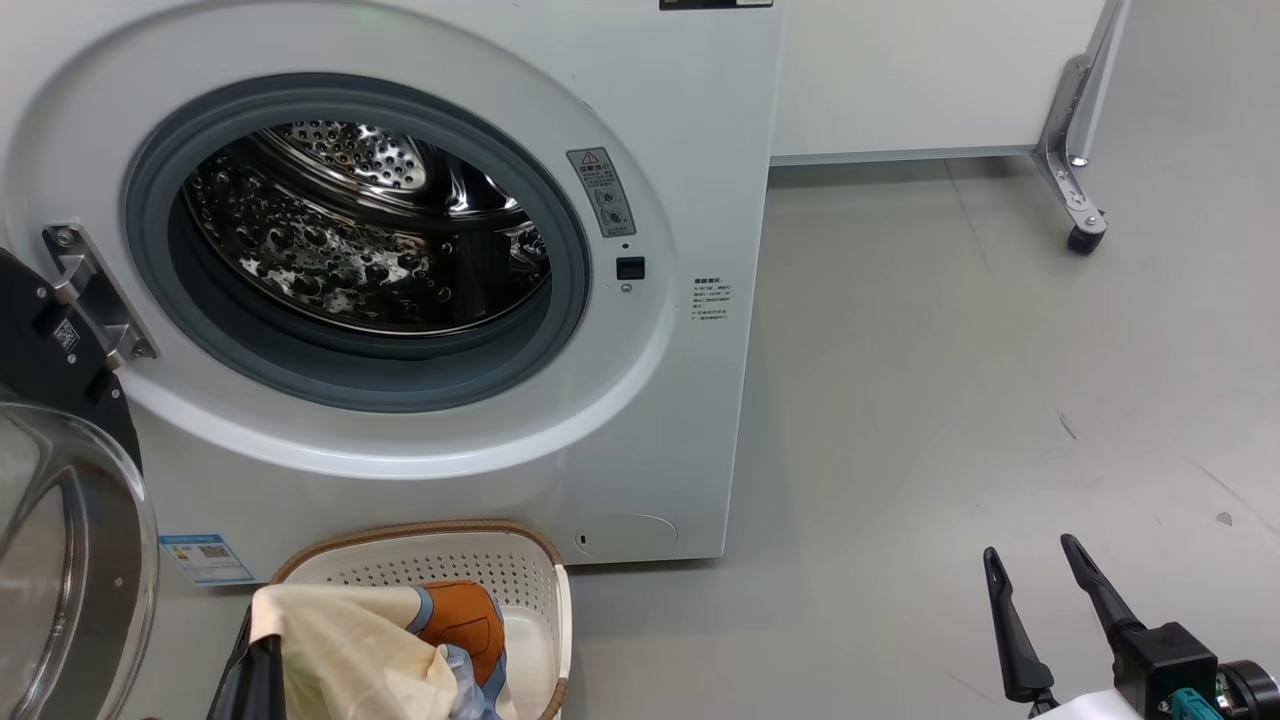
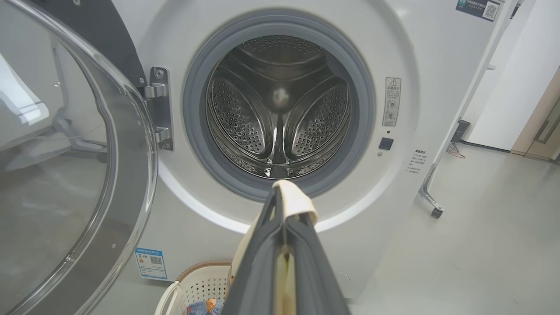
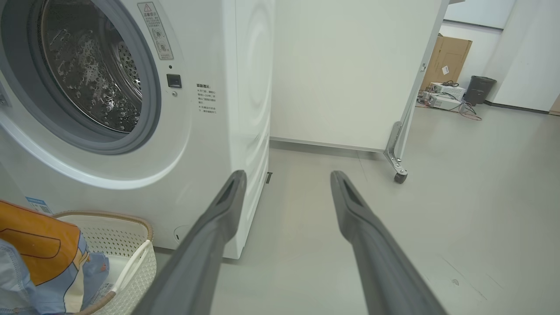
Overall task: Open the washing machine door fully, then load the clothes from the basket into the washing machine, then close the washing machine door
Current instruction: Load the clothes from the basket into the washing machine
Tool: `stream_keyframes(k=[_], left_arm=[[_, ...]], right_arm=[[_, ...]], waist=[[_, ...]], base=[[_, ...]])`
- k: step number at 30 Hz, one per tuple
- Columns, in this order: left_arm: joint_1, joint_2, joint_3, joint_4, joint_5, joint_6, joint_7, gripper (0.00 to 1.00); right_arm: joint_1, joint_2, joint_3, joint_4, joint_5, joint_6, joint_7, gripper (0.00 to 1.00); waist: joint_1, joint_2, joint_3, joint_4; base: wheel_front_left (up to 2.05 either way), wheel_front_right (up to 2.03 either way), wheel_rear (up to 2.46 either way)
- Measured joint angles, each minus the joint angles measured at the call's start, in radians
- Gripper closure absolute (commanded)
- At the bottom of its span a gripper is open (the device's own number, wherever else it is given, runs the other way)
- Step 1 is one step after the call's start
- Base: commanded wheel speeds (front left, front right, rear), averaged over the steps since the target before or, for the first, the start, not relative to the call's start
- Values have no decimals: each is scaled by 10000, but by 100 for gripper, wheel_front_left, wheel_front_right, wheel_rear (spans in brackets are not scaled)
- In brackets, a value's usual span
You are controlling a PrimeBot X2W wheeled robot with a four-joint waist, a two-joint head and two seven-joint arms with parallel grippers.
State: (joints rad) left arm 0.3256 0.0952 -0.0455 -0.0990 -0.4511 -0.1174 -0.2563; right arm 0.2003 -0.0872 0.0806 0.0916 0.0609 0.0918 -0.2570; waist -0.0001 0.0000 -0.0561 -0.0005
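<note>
The washing machine point(image 1: 640, 440) stands ahead with its steel drum point(image 2: 280, 105) showing. The washing machine door point(image 1: 70, 560) is swung out to the left, its glass bowl point(image 2: 65, 153) facing me. Below the opening sits the basket point(image 1: 540, 590). My left gripper point(image 2: 283, 210) is shut on the cream-yellow piece point(image 1: 340, 640) of the clothes, held up over the basket in front of the drum mouth. A blue and orange printed garment point(image 1: 465, 620) rests beside it in the basket point(image 3: 127, 236). My right gripper point(image 1: 1030, 565) hangs open over the floor to the right, nothing between its fingers point(image 3: 232, 192).
A white panel on a metal leg with a caster point(image 1: 1085, 240) stands right of the machine. Grey floor point(image 1: 950, 420) spreads to the right. A cardboard box point(image 3: 446, 61) and a dark bin point(image 3: 479, 87) sit far off.
</note>
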Motion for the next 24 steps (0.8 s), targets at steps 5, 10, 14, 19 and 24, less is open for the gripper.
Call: stream_keyframes(k=[5, 10, 14, 19, 24], left_arm=[[63, -107, 113, -291, -13, 0, -2, 100], [0, -107, 132, -430, -56, 0, 0, 100], [-257, -94, 263, -433, -61, 0, 0, 100], [-1081, 132, 495, -399, -67, 0, -2, 100], [-2261, 546, 988, -259, -92, 8, 88, 100]], right_arm=[[1, 13, 150, -75, 0, 42, 0, 0], [-4, 86, 318, -104, 0, 44, 0, 0], [-19, 184, 539, -117, 0, 119, 0, 0], [-72, 224, 606, -213, -10, 119, 0, 0], [-320, 257, 715, -303, -13, 119, 0, 0]], waist=[[0, 0, 104, -109], [0, 0, 248, -259], [0, 0, 427, -479], [0, 0, 808, -767], [0, 0, 1315, -1100]], base=[[0, 0, 0], [0, 0, 0], [0, 0, 0], [0, 0, 0], [0, 0, 0]])
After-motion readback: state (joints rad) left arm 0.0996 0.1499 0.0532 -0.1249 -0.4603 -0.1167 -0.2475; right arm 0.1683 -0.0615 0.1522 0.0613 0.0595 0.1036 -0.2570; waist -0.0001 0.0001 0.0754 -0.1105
